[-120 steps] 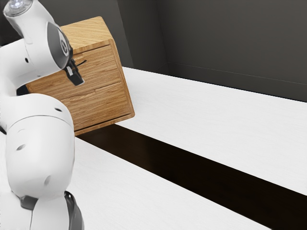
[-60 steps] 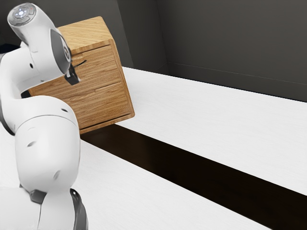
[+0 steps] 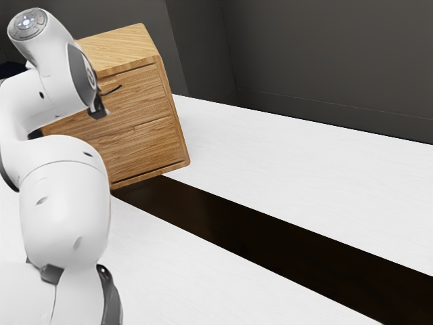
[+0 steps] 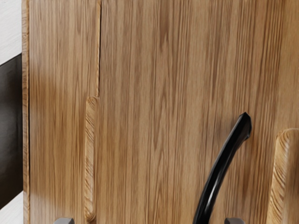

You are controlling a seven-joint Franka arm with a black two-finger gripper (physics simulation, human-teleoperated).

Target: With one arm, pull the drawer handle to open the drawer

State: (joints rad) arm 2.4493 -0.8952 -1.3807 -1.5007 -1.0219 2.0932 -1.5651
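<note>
A wooden cabinet (image 3: 145, 152) with two drawers stands at the back on the exterior view's left. The upper drawer (image 3: 139, 91) carries a curved black handle (image 3: 115, 87); its front sits flush with the cabinet face. My gripper (image 3: 99, 108) is right in front of that drawer, largely hidden behind my white forearm. In the wrist view the drawer front (image 4: 159, 116) is very close, and the black handle (image 4: 223, 172) runs down between my two fingertips (image 4: 64, 220), nearer one of them. The fingers stand wide apart, so my gripper (image 4: 148, 220) is open around the handle.
The cabinet rests on a white table (image 3: 304, 169) crossed by a dark strip (image 3: 270, 237) from under the cabinet toward the exterior view's lower right. My own arm (image 3: 61, 196) fills the exterior view's left. A dark wall stands behind.
My hand has moved in toward the upper drawer front, shifting slightly to the exterior view's left. The drawer has not moved.
</note>
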